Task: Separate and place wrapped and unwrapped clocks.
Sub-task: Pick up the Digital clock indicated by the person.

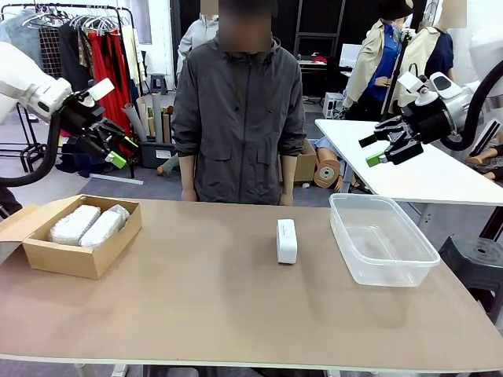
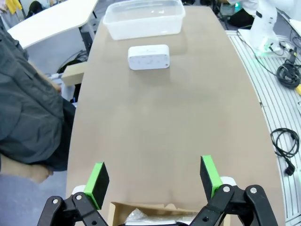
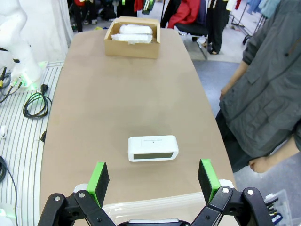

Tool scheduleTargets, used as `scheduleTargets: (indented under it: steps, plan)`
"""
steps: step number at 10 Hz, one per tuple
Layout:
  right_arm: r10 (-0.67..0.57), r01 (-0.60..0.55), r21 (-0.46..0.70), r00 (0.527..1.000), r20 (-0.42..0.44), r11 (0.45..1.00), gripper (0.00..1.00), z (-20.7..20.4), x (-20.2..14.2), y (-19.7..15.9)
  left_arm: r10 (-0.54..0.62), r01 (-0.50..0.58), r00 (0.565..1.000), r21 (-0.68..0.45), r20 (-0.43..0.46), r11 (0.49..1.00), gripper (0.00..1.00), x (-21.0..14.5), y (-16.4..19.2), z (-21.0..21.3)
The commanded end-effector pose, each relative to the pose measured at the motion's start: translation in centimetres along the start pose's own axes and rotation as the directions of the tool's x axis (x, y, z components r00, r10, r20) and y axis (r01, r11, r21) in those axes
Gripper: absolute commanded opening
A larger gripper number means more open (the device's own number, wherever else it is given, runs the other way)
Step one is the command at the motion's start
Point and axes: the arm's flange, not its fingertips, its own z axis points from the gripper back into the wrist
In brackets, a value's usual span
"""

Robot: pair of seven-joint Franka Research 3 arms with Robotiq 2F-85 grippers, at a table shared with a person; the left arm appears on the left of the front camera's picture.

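Note:
A bare white clock point(image 1: 287, 240) point(image 2: 148, 57) point(image 3: 153, 148) stands on the brown table near the middle. Two bubble-wrapped clocks point(image 1: 86, 225) point(image 3: 136, 33) lie side by side in an open cardboard box point(image 1: 78, 259) point(image 3: 131, 49) at the table's left. In the left wrist view a strip of the box point(image 2: 155, 209) and its wrapped contents shows between the fingers. My left gripper point(image 1: 116, 149) point(image 2: 153, 181) hangs open, high above the box. My right gripper point(image 1: 376, 151) point(image 3: 153, 181) hangs open, high above the clear tub, with nothing in it.
A clear plastic tub point(image 1: 383, 239) point(image 2: 143, 19) stands empty at the table's right. A person point(image 1: 240, 118) in a grey jacket stands at the far edge, arms down. A white table point(image 1: 409, 165) stands behind at the right. Cables point(image 2: 286, 141) lie on the ribbed metal platform beside the table.

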Motion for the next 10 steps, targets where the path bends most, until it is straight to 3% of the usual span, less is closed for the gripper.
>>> scheduleTargets:
  steps: [1,2,10]
  plan:
    - [0.004,-0.004,0.0,1.0,0.003,1.0,1.0,0.03,0.19,0.15,0.032,-0.034,0.999,0.062,0.031,0.997,1.0,-0.15,0.03,0.34]
    - [0.004,-0.004,0.0,1.0,0.003,1.0,1.0,0.03,0.19,0.15,0.0,0.0,1.0,0.0,0.0,1.0,1.0,0.0,0.0,0.0]
    - [0.004,-0.004,0.0,1.0,0.003,1.0,1.0,0.03,0.19,0.15,0.0,0.0,1.0,0.0,0.0,1.0,1.0,0.0,0.0,0.0]
